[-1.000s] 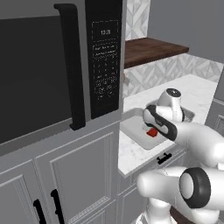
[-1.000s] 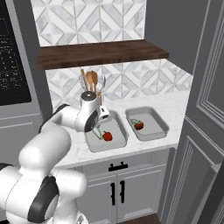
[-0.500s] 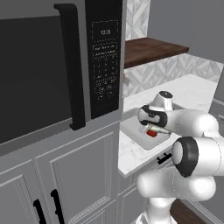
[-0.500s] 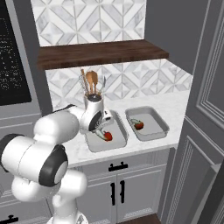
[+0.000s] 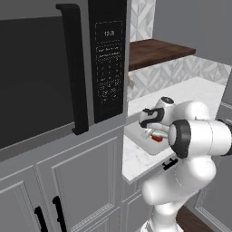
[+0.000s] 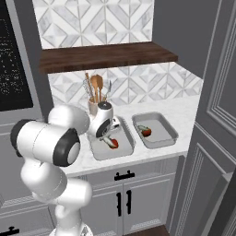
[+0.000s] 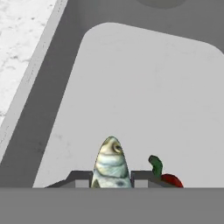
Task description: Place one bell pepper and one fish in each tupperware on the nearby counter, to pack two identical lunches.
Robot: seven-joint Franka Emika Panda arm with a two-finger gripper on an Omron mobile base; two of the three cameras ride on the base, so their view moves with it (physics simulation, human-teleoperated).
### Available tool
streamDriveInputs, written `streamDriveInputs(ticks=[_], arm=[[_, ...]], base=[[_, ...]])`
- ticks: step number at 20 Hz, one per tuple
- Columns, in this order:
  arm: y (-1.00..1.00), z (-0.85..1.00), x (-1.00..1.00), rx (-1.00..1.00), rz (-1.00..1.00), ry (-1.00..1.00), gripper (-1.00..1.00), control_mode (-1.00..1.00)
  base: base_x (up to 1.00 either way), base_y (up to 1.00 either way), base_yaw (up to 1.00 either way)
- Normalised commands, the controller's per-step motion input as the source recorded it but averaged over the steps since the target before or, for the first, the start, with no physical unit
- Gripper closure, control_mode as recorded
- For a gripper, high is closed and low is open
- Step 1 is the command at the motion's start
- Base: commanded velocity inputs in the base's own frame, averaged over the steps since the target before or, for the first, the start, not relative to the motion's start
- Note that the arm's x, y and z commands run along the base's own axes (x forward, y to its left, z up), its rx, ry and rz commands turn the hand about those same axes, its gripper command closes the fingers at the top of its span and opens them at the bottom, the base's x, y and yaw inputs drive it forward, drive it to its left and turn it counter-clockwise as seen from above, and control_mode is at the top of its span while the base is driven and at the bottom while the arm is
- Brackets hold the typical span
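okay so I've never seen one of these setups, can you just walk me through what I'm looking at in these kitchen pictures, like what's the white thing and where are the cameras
The white thing is a robot arm on a rolling base, in a computer-drawn kitchen. Two pictures come from cameras on the base, behind the arm to its left and right, looking down at the white marble counter. The third comes from a camera on the hand, looking along its fingers.

On the counter sit two shallow grey containers. The hand is over the left container, closed on a pale fish whose head sticks out between the fingers. A small red pepper lies on that container's floor, right by the fish. The right container holds another red pepper and apparently a second fish, though that is too small to be sure. A jar of wooden utensils stands behind.
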Motion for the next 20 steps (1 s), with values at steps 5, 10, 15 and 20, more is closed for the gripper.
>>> streamDriveInputs(ticks=[5, 10, 15, 20], arm=[[0.00, -0.37, 0.22, 0.00, 0.05, 0.02, 1.00, -1.00], [0.01, -0.31, 0.16, 0.00, 0.05, 0.01, 1.00, -1.00], [0.15, -0.30, 0.08, 0.00, 0.06, 0.03, -1.00, -1.00], [0.04, -0.24, 0.00, 0.00, 0.06, 0.00, -1.00, -1.00]], base=[[0.00, 0.00, 0.00], [0.00, 0.00, 0.00], [0.00, 0.00, 0.00], [0.00, 0.00, 0.00]])
